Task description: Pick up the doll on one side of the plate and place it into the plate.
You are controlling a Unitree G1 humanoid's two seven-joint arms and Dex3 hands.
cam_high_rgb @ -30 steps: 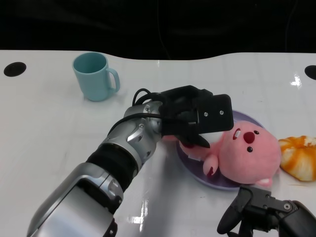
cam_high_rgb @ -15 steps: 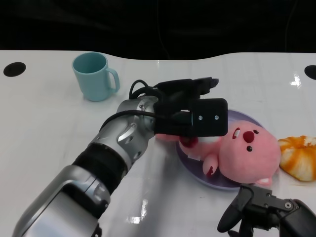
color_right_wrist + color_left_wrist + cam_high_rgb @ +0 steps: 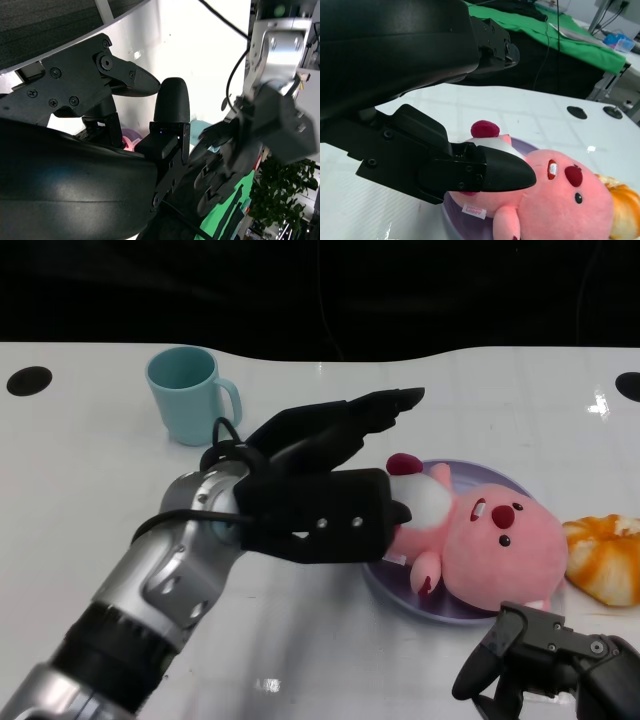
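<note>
A pink plush doll [image 3: 495, 545] lies on its back in the lilac plate [image 3: 395, 590], right of the table's middle; the left wrist view shows the doll [image 3: 560, 200] and the plate [image 3: 455, 227] up close. My left hand [image 3: 320, 490] hovers just left of the doll with its fingers spread and nothing in them, apart from the plush. In the left wrist view its fingertips [image 3: 505, 172] point at the doll's face. My right hand [image 3: 550, 665] sits low at the near right edge, fingers closed, holding nothing.
A light blue mug [image 3: 193, 393] stands at the back left. An orange, ring-shaped soft toy [image 3: 608, 558] lies right of the plate. Two dark holes [image 3: 28, 379] mark the table's far corners. White tabletop stretches to the left.
My left hand has let go of the doll, opened its fingers and drawn back to the left and upward. The doll stays in the plate. The right hand has barely moved.
</note>
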